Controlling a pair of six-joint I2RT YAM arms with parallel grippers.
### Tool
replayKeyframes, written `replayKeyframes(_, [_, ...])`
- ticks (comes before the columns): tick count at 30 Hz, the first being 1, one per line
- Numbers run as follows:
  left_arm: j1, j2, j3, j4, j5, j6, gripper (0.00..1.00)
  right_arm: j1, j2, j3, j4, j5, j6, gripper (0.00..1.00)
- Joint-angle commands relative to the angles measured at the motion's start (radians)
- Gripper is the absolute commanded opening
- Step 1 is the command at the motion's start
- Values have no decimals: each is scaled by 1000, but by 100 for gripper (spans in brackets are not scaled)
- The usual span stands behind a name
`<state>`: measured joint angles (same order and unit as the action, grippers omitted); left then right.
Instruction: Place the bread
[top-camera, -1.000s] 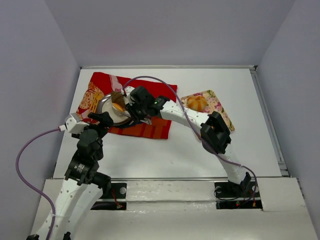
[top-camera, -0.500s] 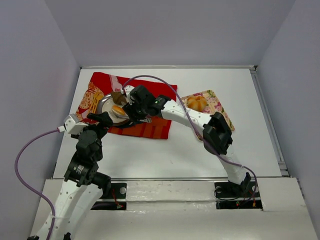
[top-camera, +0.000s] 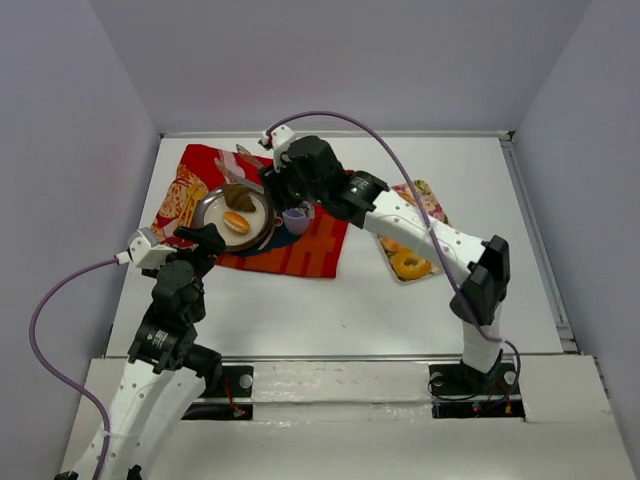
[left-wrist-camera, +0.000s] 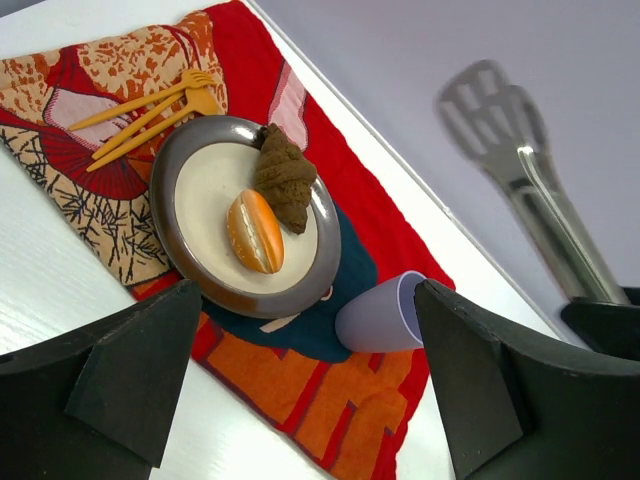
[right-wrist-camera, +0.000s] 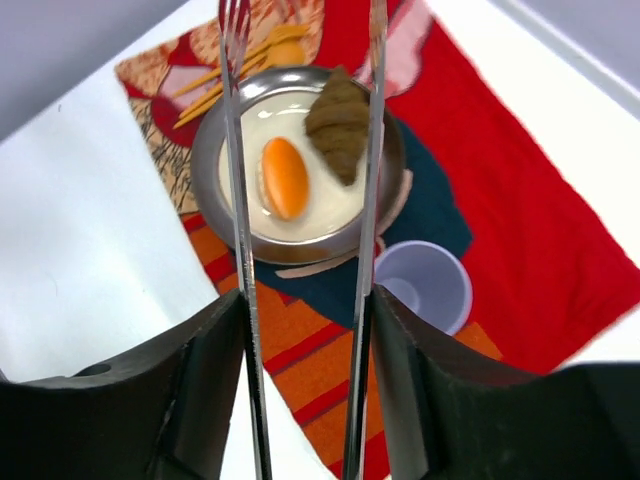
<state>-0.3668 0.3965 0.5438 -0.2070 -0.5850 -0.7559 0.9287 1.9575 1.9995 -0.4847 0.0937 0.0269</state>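
gripping raised tongs (left-wrist-camera: 540, 200) (bun (right-wrist-camera: 285, 178), croissant (right-wrist-camera: 340, 130) on plate (right-wrist-camera: 213, 150)): right end effector (right-wrist-camera: 305, 300)

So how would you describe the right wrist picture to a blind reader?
Open metal tongs reach over a grey plate holding an orange bun and a brown croissant. A lilac cup sits beside it on red patterned cloth.

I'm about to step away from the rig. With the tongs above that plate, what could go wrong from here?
The tongs hang open right over the plate, and the cup stands close beside its rim; a careless swing could tip the cup. If they dip, they might push the roll or the croissant off the plate. The left gripper hovers open near the plate's near edge, so the arms could clash.
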Motion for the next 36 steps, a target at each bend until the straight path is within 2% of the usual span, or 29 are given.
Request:
replayKeyframes(1, [-3, -4, -7, 38, -41, 4, 99, -97, -178, -129, 90, 129, 54, 53])
replayKeyframes(3, [-3, -7, -10, 43, -38, 6, 99, -172, -282, -206, 98, 126, 70, 54])
replayKeyframes(6, [-3, 2, -10, 52, -33, 7, 99, -417, -415, -365, 115, 97, 107, 51])
replayKeyframes(9, [-3, 11, -8, 54, -33, 9, 99, -560, -489, -523, 153, 52, 73, 51])
replayKeyframes(10, [-1, 13, -8, 57, -32, 9, 99, -655, -515, -553, 155, 25, 71, 51])
replayKeyframes(13, [-3, 15, -10, 58, -33, 9, 99, -786, -522, -639, 155, -9, 54, 51])
replayKeyframes(14, [-3, 18, -10, 60, -33, 9, 99, -873, -513, -649, 155, -24, 45, 51])
replayKeyframes(17, [-3, 19, -11, 63, -33, 9, 99, -1020, -424, -666, 155, -168, -14, 52])
replayKeyframes(19, [-3, 22, -12, 66, -33, 12, 99, -1065, -334, -654, 156, -190, -71, 54])
replayKeyframes(24, [-3, 25, -12, 69, -33, 15, 99, -1162, -172, -598, 155, -224, -59, 52])
replayKeyframes(31, [-3, 25, -12, 69, -33, 18, 99, -1162, -37, -550, 158, -203, -48, 55])
replayKeyframes(36, [-1, 27, -12, 69, -32, 18, 99, -1162, 66, -441, 153, -209, -36, 57])
